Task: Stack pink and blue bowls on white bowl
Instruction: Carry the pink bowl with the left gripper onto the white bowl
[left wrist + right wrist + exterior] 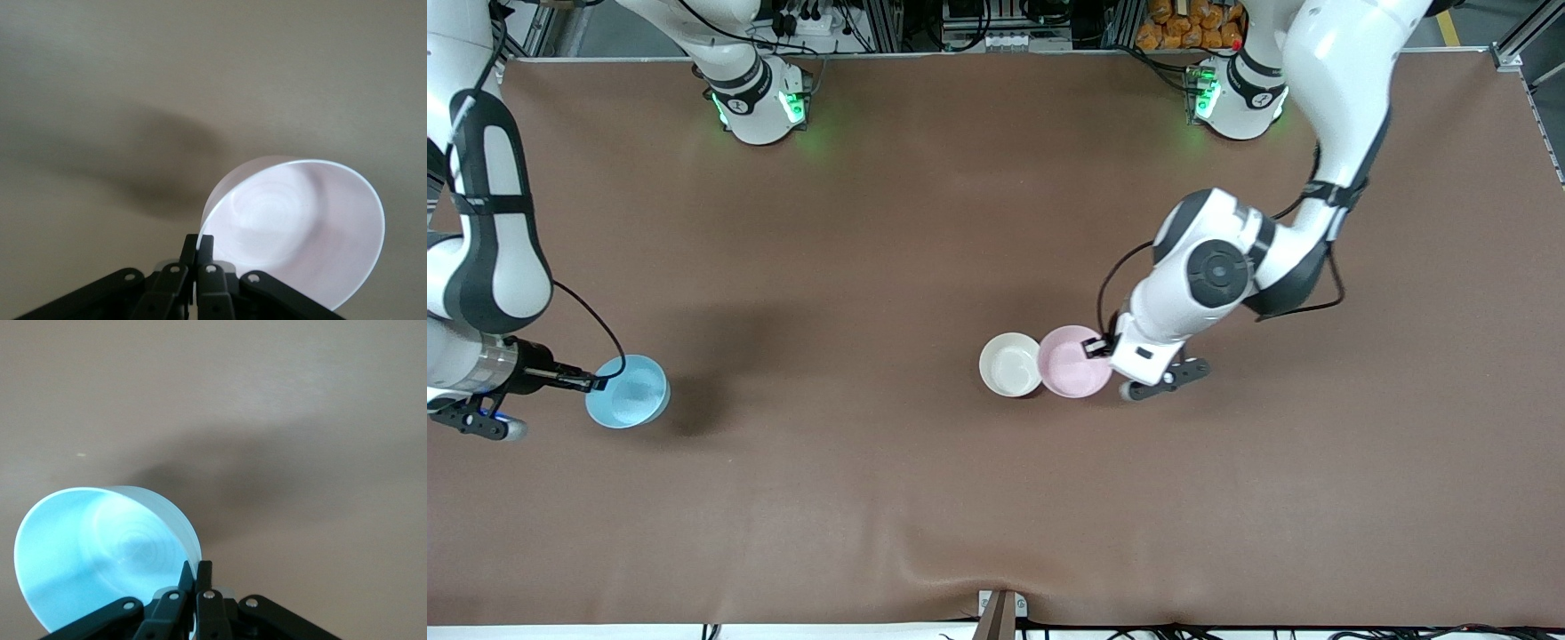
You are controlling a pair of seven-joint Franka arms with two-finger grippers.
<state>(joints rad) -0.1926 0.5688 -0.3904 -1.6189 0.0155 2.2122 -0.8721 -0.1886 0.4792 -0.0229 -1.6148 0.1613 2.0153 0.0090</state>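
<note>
The pale pink bowl (pixel 1069 363) is held by its rim in my left gripper (pixel 1100 348), right beside the white bowl (pixel 1009 364), which sits near the table's middle. Their rims touch or overlap in the front view. In the left wrist view the left gripper (pixel 197 241) is shut on the pink bowl's (pixel 300 227) rim. My right gripper (pixel 596 384) is shut on the rim of the light blue bowl (pixel 630 391) near the right arm's end of the table, its shadow offset beside it. The right wrist view shows the right gripper (pixel 197 568) pinching the blue bowl (pixel 87 553).
The brown table mat (pixel 960 222) stretches bare between the two groups of bowls. A small bracket (pixel 1000 613) sits at the table edge nearest the front camera. The arms' bases (pixel 760 98) stand along the farthest edge.
</note>
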